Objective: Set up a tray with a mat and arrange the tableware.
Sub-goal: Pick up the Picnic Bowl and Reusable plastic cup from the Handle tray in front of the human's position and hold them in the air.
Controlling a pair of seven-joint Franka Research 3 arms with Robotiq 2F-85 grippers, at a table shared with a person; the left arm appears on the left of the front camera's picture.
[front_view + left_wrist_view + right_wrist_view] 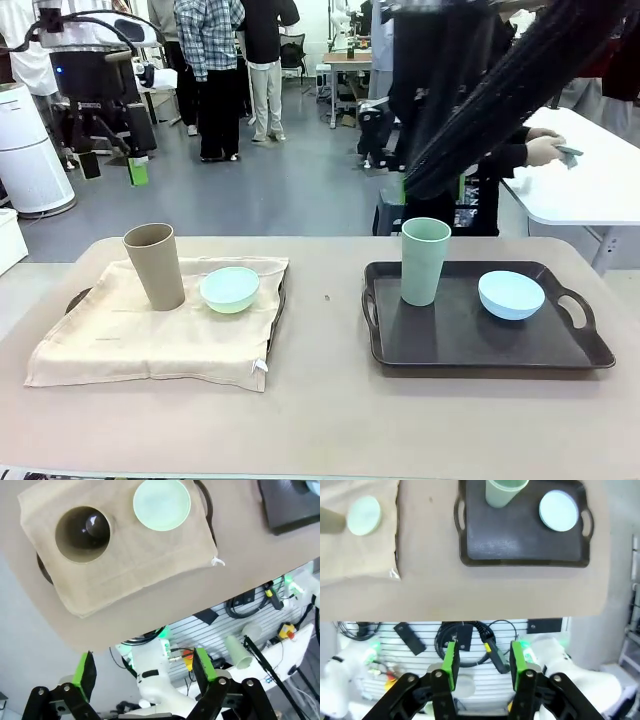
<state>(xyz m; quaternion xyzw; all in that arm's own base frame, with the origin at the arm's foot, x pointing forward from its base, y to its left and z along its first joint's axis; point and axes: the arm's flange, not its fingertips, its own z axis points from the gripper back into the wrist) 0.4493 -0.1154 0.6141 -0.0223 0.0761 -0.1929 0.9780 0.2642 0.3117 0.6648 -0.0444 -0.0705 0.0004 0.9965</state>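
Above the near edge of the table (pixel 470 590), left gripper (pixel 144 666) wide open, right gripper (pixel 483 656) half open, both empty.

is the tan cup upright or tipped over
Upright. The tan cup stands on its base on the beige mat, mouth up; the left wrist view looks straight down into its round mouth.

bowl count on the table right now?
2. One mint green bowl on the beige mat, beside the tan cup; light blue bowl in the dark tray, beside the pale green cup. None look hidden.
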